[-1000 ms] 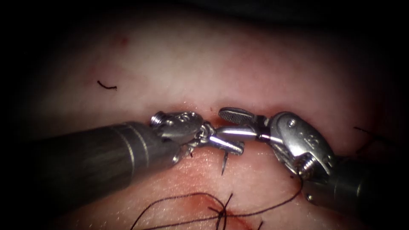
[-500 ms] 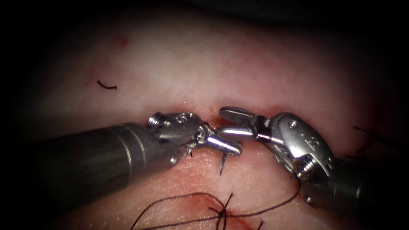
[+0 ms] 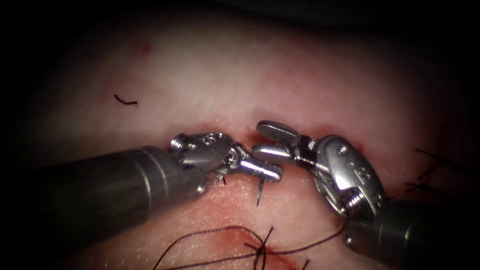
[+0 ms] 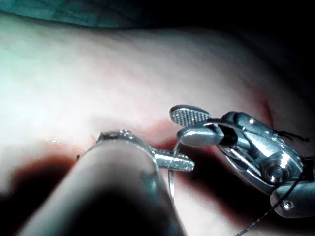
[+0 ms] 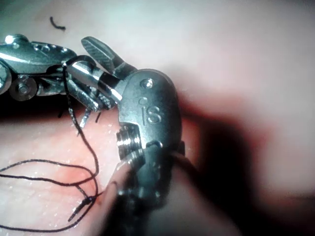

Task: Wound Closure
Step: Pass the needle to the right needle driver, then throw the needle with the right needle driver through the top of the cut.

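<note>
My left tool (image 3: pixel 260 171) comes in from the left with its jaws shut on the curved needle (image 3: pixel 259 192). A short length of the needle with its point hangs below the jaws, just over the tissue (image 3: pixel 240 75). I cannot tell whether the point touches it. My right tool (image 3: pixel 259 137) stands open just above the left jaws, holding nothing. In the left wrist view the left tool (image 4: pixel 179 162) grips the needle (image 4: pixel 171 181) beside the open right tool (image 4: pixel 176 125). Dark thread (image 3: pixel 215 231) loops over the reddened tissue nearer the camera, and in the left wrist view the thread (image 5: pixel 83 142) trails past the right tool (image 5: pixel 75 55).
A knotted stitch (image 3: pixel 260 247) with short ends sits in red fluid near the lower edge. A cut end of thread (image 3: pixel 125 101) lies on the tissue at far left. More dark thread ends (image 3: pixel 425 172) lie at the right, behind the right tool's wrist.
The right tool's wrist has swung left and down, and its lower jaw has lifted off the left jaws. The left tool and the needle have shifted slightly left. Both grips are unchanged.
</note>
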Controlling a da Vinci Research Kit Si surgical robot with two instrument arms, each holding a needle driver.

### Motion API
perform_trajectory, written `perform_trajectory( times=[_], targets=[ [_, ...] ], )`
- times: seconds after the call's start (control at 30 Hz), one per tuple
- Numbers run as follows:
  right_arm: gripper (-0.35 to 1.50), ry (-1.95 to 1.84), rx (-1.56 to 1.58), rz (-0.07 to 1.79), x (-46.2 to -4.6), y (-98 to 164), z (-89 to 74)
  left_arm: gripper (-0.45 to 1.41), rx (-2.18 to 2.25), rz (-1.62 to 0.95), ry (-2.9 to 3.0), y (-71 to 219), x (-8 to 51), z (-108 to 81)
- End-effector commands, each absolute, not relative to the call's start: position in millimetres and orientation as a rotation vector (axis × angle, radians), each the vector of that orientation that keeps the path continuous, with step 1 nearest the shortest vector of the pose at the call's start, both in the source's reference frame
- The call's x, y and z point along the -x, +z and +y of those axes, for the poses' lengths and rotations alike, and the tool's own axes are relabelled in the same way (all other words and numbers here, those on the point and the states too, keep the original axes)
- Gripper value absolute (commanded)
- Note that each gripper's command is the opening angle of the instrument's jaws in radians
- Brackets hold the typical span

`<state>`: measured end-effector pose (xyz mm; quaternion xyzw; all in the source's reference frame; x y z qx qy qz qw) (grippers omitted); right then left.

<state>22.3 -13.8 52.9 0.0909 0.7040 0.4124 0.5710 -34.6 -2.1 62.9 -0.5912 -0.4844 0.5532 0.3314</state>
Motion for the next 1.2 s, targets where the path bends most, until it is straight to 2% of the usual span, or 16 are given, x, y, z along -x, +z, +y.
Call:
perform_trajectory(
  times=[0.03,0.13,0.23,0.27,0.73,0.77,0.8,0.83,0.87,0.9,1.03,1.07,1.13,1.2],
  targets=[
    [0.19,0.964,-0.217,1.652,-23.0,53.4,-13.8,-0.45,1.548,-1.267,1.448,63.3,35.2,-1.7],
    [0.05,0.962,-0.221,1.647,-23.0,53.4,-13.8,-0.45,1.548,-1.269,1.448,63.3,35.1,-1.7],
    [-0.2,0.966,-0.22,1.635,-22.9,53.4,-13.8,-0.45,1.549,-1.271,1.449,63.3,35.0,-1.7],
    [-0.35,0.967,-0.222,1.628,-22.9,53.4,-13.8,-0.45,1.549,-1.271,1.449,63.3,35.0,-1.7],
    [-0.35,1.001,-0.191,1.572,-22.4,53.6,-13.6,-0.45,1.482,-1.258,1.458,62.9,34.7,-2.2],
    [-0.35,1.001,-0.192,1.572,-22.4,53.6,-13.6,-0.03,1.468,-1.238,1.468,62.9,34.6,-2.3],
    [-0.35,1.001,-0.192,1.572,-22.4,53.6,-13.6,-0.03,1.468,-1.238,1.468,62.9,34.6,-2.3],
    [-0.35,1.001,-0.194,1.569,-22.3,53.6,-13.6,0.1,1.464,-1.228,1.47,62.9,34.6,-2.3],
    [-0.35,1.0,-0.195,1.567,-22.3,53.6,-13.6,0.34,1.458,-1.213,1.473,62.9,34.4,-2.3],
    [-0.35,0.999,-0.197,1.563,-22.2,53.6,-13.5,0.66,1.439,-1.171,1.482,62.9,34.2,-2.4],
    [-0.35,1.002,-0.208,1.542,-21.9,54.1,-13.0,1.03,1.435,-0.964,1.586,62.8,33.2,-3.0],
    [-0.35,1.002,-0.208,1.542,-21.9,54.1,-13.0,1.03,1.435,-0.964,1.586,62.8,33.2,-3.0],
    [-0.35,0.953,-0.177,1.495,-21.7,55.5,-11.9,1.2,1.488,-0.806,1.73,62.7,32.0,-3.7],
    [-0.35,0.923,-0.15,1.494,-21.7,56.1,-11.5,1.2,1.498,-0.774,1.761,62.8,31.7,-3.9]
  ],
)
